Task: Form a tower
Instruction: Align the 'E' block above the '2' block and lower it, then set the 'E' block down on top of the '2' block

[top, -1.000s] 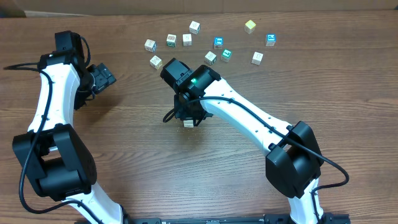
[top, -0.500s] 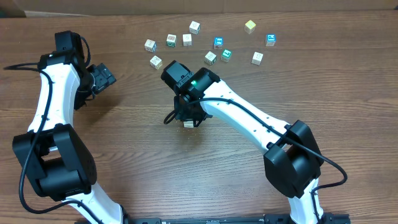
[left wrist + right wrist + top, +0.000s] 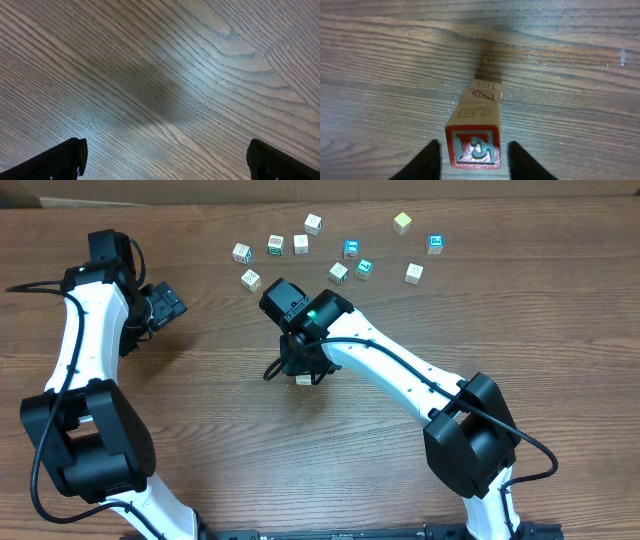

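Note:
The tower (image 3: pixel 476 117) is a narrow stack of pale wooden cubes standing mid-table. Its top cube (image 3: pixel 472 148) shows a teal letter E in a red border. My right gripper (image 3: pixel 473 150) hangs straight over it, open, a finger on each side of the top cube with a small gap on both sides. From overhead only a pale sliver of the tower (image 3: pixel 303 380) shows beneath the right gripper (image 3: pixel 300 368). My left gripper (image 3: pixel 165 305) is far off to the left and wide open. In its wrist view the left gripper (image 3: pixel 165 157) frames only bare wood.
Several loose cubes lie along the far side of the table, from a white one (image 3: pixel 241 252) at the left to a blue-faced one (image 3: pixel 435 243) at the right. The nearest loose cube (image 3: pixel 251 279) lies left of the right arm's wrist.
My right gripper's fingers have parted slightly and come off the top cube, which stays on the stack. The left arm has not moved.

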### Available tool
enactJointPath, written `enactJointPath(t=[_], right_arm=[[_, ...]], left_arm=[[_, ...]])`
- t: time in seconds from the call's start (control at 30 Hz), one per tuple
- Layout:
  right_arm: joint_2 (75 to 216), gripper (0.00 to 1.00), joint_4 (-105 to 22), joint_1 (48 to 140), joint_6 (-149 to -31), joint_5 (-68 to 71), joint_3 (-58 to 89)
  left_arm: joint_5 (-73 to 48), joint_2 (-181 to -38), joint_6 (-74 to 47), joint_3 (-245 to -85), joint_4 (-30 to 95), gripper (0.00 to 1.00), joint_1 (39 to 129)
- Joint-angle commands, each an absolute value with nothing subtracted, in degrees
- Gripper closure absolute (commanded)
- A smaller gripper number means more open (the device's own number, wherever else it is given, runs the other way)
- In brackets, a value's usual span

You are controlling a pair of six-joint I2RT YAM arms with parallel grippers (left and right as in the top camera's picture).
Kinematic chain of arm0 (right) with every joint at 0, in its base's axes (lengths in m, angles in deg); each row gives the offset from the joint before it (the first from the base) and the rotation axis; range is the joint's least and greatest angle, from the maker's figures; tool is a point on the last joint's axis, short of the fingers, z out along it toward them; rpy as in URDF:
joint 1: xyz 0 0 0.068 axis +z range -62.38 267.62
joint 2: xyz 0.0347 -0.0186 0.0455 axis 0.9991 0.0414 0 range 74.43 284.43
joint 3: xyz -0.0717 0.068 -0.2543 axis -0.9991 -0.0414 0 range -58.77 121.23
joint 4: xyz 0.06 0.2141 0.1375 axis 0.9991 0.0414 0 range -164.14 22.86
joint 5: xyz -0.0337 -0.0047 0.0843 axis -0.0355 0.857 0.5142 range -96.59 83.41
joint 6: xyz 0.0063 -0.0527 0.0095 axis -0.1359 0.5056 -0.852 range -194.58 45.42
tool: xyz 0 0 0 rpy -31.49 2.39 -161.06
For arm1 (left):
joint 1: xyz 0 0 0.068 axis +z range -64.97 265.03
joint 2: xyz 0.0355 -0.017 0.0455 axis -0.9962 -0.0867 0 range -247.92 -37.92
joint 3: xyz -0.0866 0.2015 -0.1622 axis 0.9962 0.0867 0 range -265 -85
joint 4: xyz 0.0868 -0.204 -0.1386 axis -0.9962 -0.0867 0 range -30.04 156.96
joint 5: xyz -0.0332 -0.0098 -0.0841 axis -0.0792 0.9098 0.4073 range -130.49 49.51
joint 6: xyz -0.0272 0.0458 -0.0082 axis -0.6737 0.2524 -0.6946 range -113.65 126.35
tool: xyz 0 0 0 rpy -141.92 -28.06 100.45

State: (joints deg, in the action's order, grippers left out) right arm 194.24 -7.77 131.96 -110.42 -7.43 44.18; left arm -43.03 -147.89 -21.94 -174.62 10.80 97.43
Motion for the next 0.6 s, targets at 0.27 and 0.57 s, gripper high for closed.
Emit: enactJointPath(t=[0.27,0.57], right_arm=[[194.2,0.46,-7.4,132.2,-110.1,-7.8,43.9],[194.2,0.62,-7.7,132.6,-110.1,-7.9,43.9]], left_arm=[[-43.0,-148.2,-21.3,-175.1,10.8,0.0,97.3],[-43.0,-148.2,-21.3,-175.1,10.8,0.0,97.3]])
